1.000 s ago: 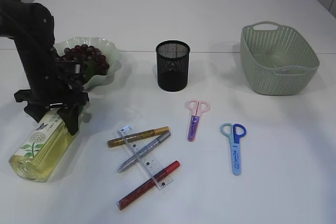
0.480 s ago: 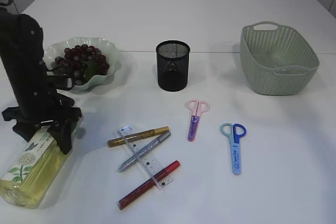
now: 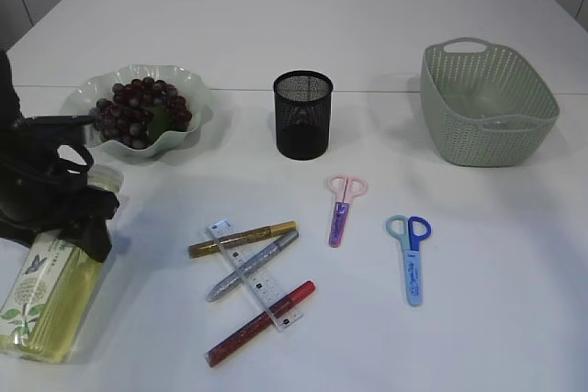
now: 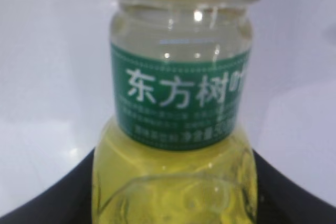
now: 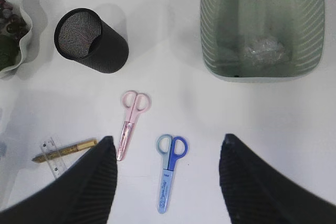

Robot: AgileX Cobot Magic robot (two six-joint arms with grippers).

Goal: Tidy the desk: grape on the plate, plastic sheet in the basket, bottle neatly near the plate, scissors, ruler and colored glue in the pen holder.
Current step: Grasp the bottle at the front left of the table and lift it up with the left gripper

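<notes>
A: Since the earlier frame we note the left gripper and the bottle have shifted toward the table's left edge, away from the plate. Bottle now lies on its side, cap end toward the plate, base near the front-left corner.

B: Grip status?

A: Left wrist view shows the bottle neck and green label filling the frame betw. dark finger edges. We log the jaws as closed round the bottle below the neck.

B: Right side?

A: Right gripper hangs above the table, fingers spread wide, nothing betw. them. Below it: blue scissors and pink scissors.

B: Other task items?

A: Grapes sit on the plate. Crumpled plastic sheet lies inside the basket at right. Pen holder upright at centre, appears to hold nothing. Ruler lies on the table front-centre, crossing the gold glue pen, silver glue pen and red glue pen. Both scissors lie flat, right of the pens, apart from each other.
</notes>
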